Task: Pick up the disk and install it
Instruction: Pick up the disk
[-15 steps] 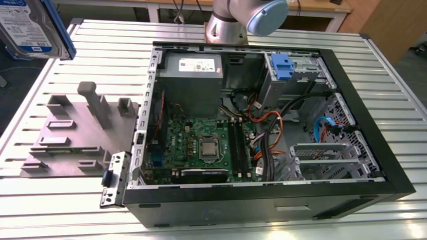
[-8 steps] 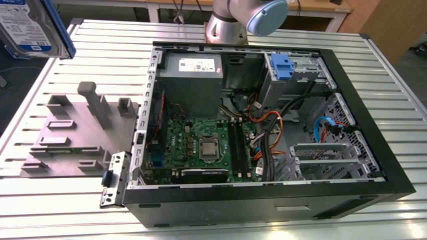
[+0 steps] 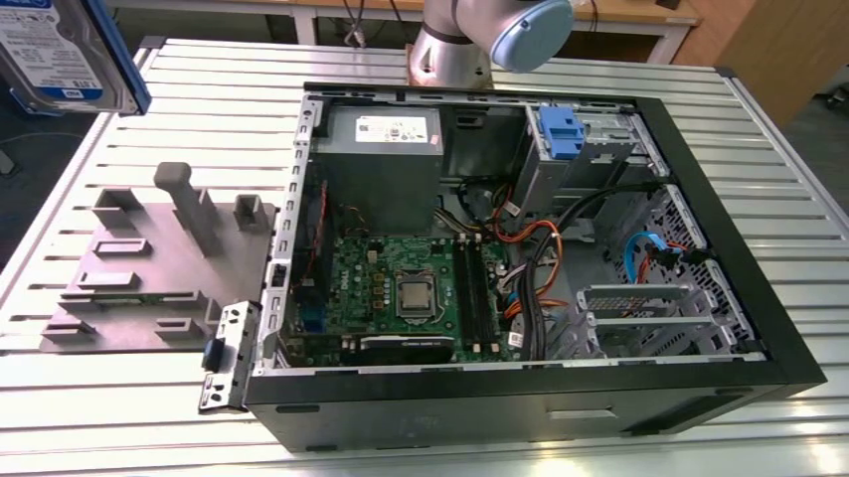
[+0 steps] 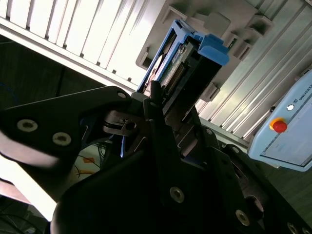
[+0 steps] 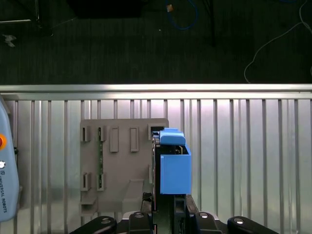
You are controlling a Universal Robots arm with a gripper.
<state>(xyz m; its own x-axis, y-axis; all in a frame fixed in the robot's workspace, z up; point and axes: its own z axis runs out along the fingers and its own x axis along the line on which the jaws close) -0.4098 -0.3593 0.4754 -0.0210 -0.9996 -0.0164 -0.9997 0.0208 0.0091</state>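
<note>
While the gripper has its jaws closed tight around the disk, the disk hangs in the air outside the case, well apart from it, out past the grey fixture lying just beside the case. Blue rails show on the disk in both wrist views. Inside the case, a blue latch sits on top of the metal drive cage.
</note>
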